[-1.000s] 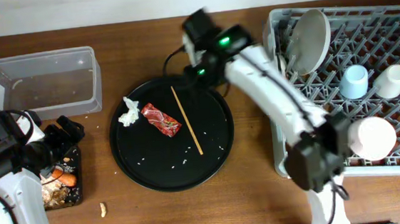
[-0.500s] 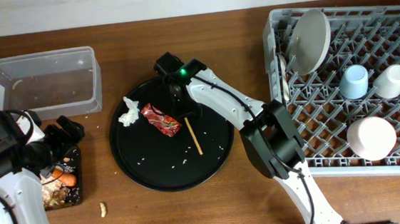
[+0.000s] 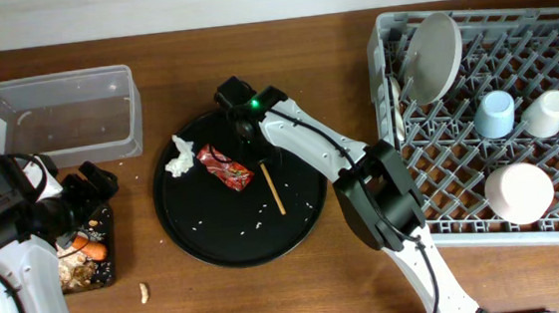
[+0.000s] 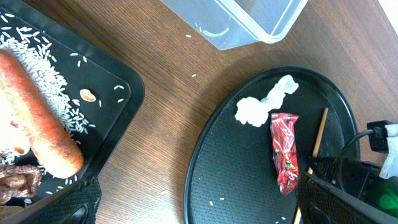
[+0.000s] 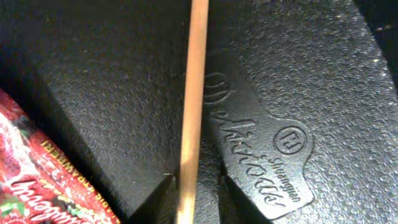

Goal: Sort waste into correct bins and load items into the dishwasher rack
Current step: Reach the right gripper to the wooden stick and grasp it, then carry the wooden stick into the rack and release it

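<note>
Right gripper is down over the upper middle of the round black tray. Its fingers sit close on either side of the one wooden chopstick lying there, but we honestly can't tell if it's pinched. The red wrapper and crumpled tissue are on the tray's left part, with rice grains scattered lower down. Left gripper hangs well left of the tray, spread wide with nothing in it, over the shallow black bin with the carrot. The clear box is up-left of the tray and the dishwasher rack is to its right.
</note>
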### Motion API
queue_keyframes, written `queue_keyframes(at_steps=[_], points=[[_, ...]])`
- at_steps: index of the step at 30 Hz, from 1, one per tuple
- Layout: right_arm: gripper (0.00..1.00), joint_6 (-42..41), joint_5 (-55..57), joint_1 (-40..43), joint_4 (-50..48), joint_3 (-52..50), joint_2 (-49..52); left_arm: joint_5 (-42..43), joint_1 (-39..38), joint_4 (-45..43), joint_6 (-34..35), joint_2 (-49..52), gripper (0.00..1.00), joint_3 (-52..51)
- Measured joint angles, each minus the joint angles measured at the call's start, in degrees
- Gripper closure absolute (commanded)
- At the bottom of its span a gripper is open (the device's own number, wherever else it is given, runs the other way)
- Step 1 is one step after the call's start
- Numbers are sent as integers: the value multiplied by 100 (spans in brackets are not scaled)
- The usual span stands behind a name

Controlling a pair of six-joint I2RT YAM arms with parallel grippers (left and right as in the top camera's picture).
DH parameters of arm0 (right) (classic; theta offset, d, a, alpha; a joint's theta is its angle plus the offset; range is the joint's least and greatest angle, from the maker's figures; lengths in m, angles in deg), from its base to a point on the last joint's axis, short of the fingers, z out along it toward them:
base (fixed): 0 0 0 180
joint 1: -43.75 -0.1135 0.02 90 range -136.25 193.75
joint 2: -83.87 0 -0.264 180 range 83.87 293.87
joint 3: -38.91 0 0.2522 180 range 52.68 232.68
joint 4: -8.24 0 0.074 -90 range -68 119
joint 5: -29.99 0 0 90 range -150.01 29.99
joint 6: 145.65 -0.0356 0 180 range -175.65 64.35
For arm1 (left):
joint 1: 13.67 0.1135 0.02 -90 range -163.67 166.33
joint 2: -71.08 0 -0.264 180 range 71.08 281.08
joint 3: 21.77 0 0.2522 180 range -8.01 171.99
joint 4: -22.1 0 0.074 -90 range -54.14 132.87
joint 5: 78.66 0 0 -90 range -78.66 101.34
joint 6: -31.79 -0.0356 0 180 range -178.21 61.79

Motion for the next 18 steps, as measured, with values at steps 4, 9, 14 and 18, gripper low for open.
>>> queue_keyframes(at_steps=[4, 9, 14, 18], points=[[96, -61, 66, 9, -66, -20, -13, 0, 0, 0, 0, 0, 1, 0], [96, -81, 52, 15, 223, 44, -31, 0, 0, 0, 0, 0, 1, 0], [96, -81, -2, 164, 1215, 592, -122, 0, -2, -2, 0, 0, 1, 0], [96, -39, -44, 748, 1982, 1473, -804, 0, 0, 2, 0, 0, 1, 0]])
